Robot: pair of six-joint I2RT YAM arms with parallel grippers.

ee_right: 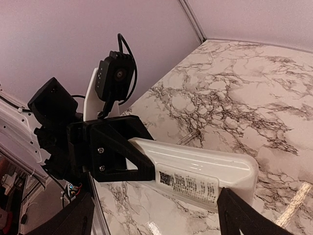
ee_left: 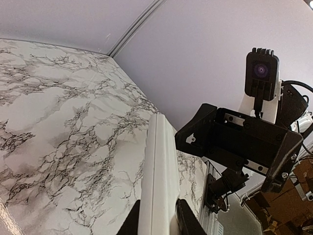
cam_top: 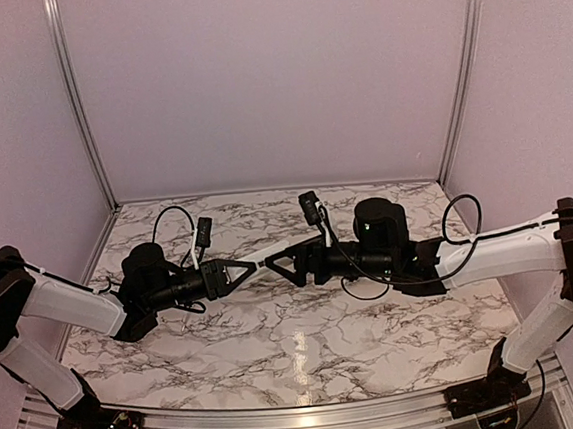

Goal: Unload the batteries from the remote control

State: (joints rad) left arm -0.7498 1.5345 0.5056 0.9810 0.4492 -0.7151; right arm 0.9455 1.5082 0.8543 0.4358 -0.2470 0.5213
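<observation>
White plastic remote control (cam_top: 270, 251) — up off the marble tabletop (cam_top: 299, 354), about mid-table, between my two claws. My left claw (cam_top: 249, 267) is clamped on one end of it, fingers (ee_left: 188, 221) pinching its two long sides. My right claw (cam_top: 275, 261) stands wide apart at the other end, one finger (ee_right: 242, 215) just beside the remote's corner — whether it touches, I can't tell. A printed label (ee_right: 188, 185) on the remote faces my right wrist camera. Both arms reach in, tip to tip.

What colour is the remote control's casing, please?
The remote control is glossy white, with a dark printed label; the right wrist view shows it best.
</observation>
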